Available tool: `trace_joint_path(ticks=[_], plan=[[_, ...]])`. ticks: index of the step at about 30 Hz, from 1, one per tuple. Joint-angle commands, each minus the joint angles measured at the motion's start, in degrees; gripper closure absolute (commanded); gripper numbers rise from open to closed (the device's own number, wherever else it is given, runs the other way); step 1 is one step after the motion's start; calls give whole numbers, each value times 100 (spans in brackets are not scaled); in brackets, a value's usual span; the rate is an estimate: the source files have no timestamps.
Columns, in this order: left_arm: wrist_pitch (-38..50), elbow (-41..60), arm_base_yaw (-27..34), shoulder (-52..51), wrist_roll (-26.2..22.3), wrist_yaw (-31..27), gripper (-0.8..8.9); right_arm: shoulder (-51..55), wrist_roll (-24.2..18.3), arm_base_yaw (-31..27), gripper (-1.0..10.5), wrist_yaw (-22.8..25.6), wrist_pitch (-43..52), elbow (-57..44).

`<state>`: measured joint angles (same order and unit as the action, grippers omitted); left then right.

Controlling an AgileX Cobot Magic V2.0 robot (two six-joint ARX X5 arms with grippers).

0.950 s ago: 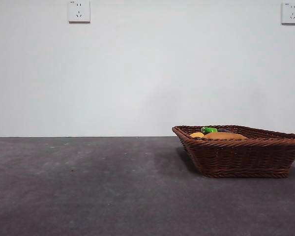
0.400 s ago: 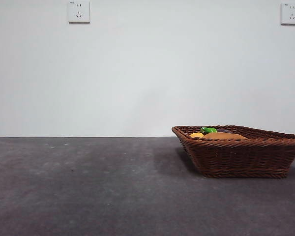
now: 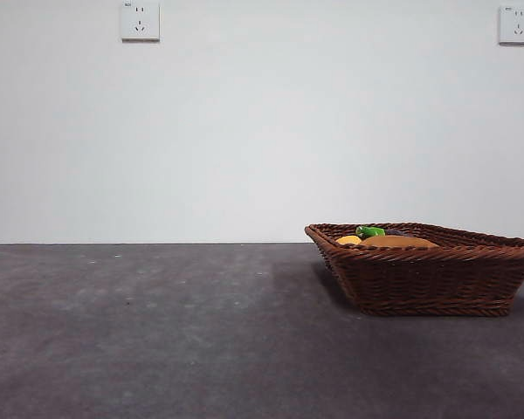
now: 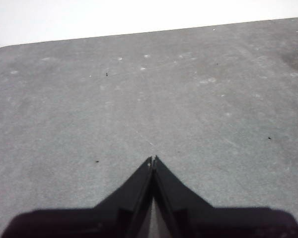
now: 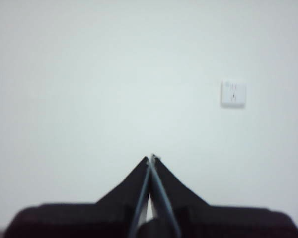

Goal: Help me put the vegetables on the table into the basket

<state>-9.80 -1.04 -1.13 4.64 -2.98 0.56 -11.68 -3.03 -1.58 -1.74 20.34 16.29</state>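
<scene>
The brown wicker basket point(image 3: 432, 279) stands on the dark grey table point(image 3: 157, 332) at the right of the front view. Over its rim show the yellow corn cob point(image 3: 348, 239), the tan potato point(image 3: 397, 241) and the green stem of the eggplant point(image 3: 369, 231); the eggplant's purple body is mostly hidden. My left gripper point(image 4: 152, 159) is shut and empty above bare table. My right gripper point(image 5: 151, 158) is shut and empty, facing the white wall. Neither arm shows in the front view.
White wall sockets sit high on the wall at the left point(image 3: 140, 19) and right point(image 3: 518, 23); two sockets show in the right wrist view point(image 5: 233, 93), one cut off at the left edge. The table's far edge meets the wall behind the basket.
</scene>
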Motion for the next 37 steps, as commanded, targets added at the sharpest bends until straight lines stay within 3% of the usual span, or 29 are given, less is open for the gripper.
trace_joint_path(ticks=[1,4,7,12,15,24,37], plan=[[28,61,17,0,-20,-15,817,450,11,-4,946,-50,-160,-715],[28,61,17,2,-20,-13,817,651,203,-4,946,-83,-802,-953],[28,61,17,2,-20,-15,817,726,140,-9,946,-79,-1576,-1047],[28,61,17,2,-20,-13,817,826,111,-79,946,87,-1882,-1316],[28,61,17,2,-20,-13,817,1027,337,-79,946,181,-1937,-1554],[31,61,17,4,-20,-13,817,1123,345,-70,946,610,-3056,-1550],[31,61,17,13,-20,-13,817,1123,345,-68,946,562,-3093,-1550]])
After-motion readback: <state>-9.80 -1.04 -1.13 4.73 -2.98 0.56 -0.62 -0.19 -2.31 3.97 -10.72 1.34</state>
